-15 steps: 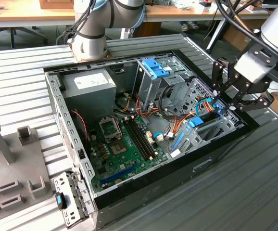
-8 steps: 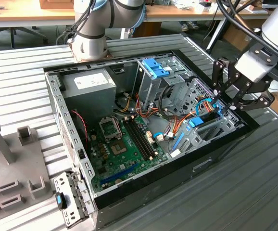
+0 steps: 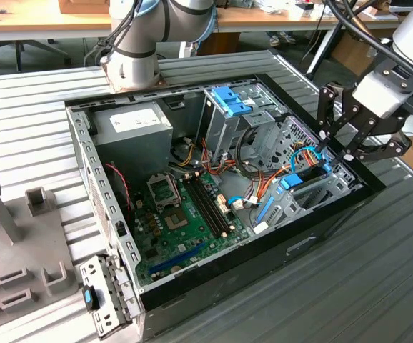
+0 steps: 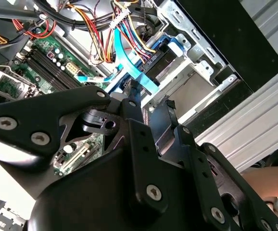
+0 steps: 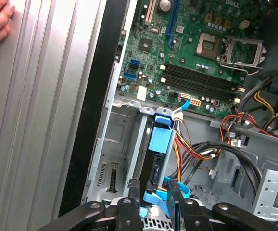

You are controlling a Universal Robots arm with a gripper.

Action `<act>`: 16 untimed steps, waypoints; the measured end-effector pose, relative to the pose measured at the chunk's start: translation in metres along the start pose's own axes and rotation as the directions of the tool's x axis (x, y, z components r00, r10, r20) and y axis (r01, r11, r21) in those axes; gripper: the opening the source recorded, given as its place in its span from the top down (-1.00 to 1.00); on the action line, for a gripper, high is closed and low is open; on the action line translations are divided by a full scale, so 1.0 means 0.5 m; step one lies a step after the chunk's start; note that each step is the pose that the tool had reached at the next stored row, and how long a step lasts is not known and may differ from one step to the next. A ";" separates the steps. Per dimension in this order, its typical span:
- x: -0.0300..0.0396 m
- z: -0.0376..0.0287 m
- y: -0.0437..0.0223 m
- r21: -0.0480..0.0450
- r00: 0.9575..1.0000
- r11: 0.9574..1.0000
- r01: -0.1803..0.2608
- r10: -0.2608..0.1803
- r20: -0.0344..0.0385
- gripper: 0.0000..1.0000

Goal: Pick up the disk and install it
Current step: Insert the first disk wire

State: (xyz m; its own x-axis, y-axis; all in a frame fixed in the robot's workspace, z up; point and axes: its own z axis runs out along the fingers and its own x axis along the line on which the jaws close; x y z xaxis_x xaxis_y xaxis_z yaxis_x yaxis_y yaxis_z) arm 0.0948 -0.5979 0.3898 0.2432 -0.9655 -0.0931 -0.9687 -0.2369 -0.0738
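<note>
One claw (image 5: 154, 188) straddles the disk (image 5: 154, 163), upright in its bay (image 5: 122, 144); grip I cannot tell. Installing, I judge; needs square pressure.

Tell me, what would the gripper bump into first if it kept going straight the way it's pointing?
Most likely the disk, standing on edge in the metal bay at the edge of the computer case. The gripper sits right at it, though how close is hard to judge.

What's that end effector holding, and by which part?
The end effector seems to pinch the disk by its exposed end, in the drive bay.
</note>
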 end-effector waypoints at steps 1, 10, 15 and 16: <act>0.004 -0.001 0.001 0.000 1.000 1.000 0.000 0.000 0.000 0.28; 0.022 -0.012 0.005 0.008 1.000 1.000 -0.002 0.001 0.030 0.28; 0.022 -0.019 0.005 0.013 0.999 1.000 -0.003 0.002 0.050 0.28; 0.022 -0.021 0.005 0.014 0.998 1.000 -0.003 0.002 0.055 0.28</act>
State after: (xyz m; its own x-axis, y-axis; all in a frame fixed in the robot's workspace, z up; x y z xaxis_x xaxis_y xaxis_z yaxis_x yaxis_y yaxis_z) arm 0.0947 -0.6100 0.3991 0.2432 -0.9587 -0.1476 -0.9687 -0.2323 -0.0873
